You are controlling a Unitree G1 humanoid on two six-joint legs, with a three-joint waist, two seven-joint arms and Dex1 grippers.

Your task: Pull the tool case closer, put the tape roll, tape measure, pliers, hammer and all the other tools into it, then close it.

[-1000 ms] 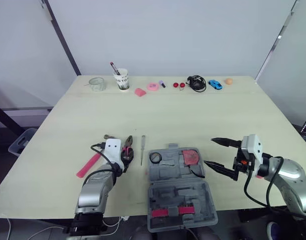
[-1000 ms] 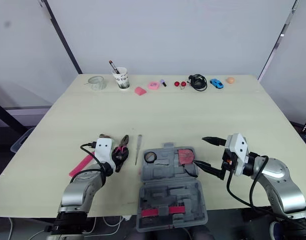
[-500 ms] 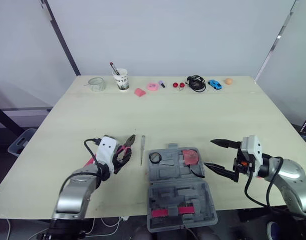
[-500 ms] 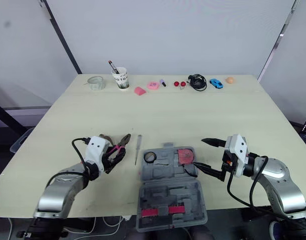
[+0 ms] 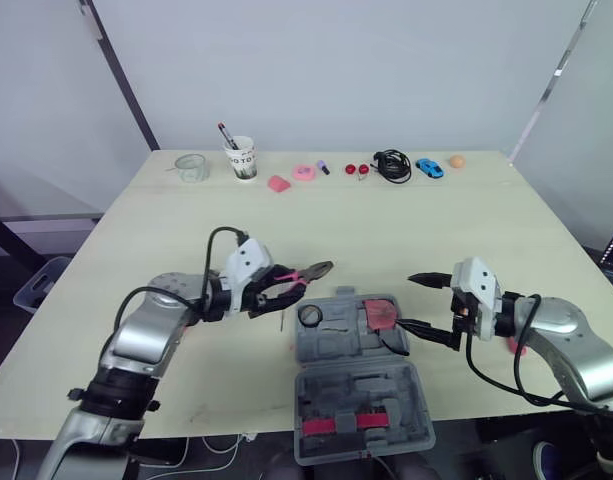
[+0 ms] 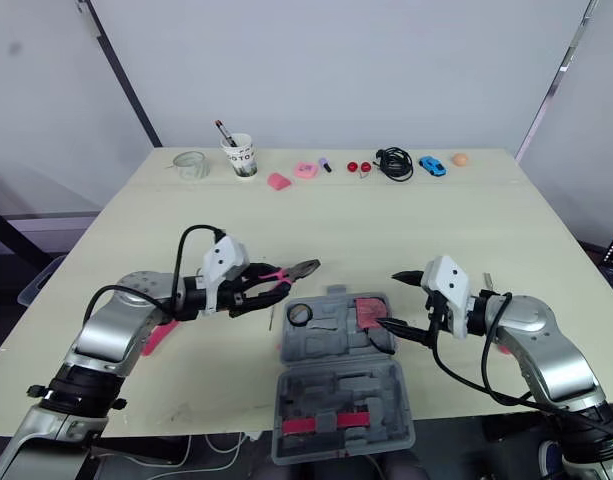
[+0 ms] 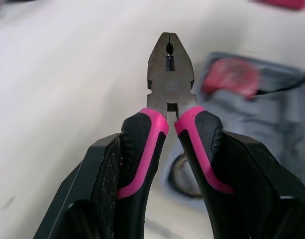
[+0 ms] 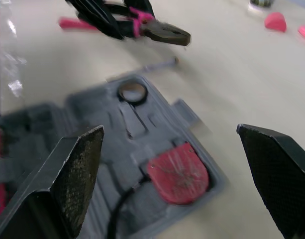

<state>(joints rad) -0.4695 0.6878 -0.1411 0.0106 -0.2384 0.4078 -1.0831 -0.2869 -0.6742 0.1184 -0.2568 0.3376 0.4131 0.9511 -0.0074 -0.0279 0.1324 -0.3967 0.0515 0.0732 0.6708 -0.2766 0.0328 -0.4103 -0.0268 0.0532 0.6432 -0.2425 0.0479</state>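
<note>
Desk [image 5: 386, 230] w/ open case [image 5: 358, 385]; pliers [image 5: 308, 272] clamped in my left end effector [image 5: 271, 295], right end effector [image 5: 406, 300] spread wide. Next, I reckon: pass pliers to right end effector.

Lab: white panel walls [image 5: 336, 70], worktable [image 5: 386, 230]

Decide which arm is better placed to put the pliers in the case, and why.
Right: the left gripper holds the pliers beside the open case; the right gripper is open and empty, free to take them.
</note>
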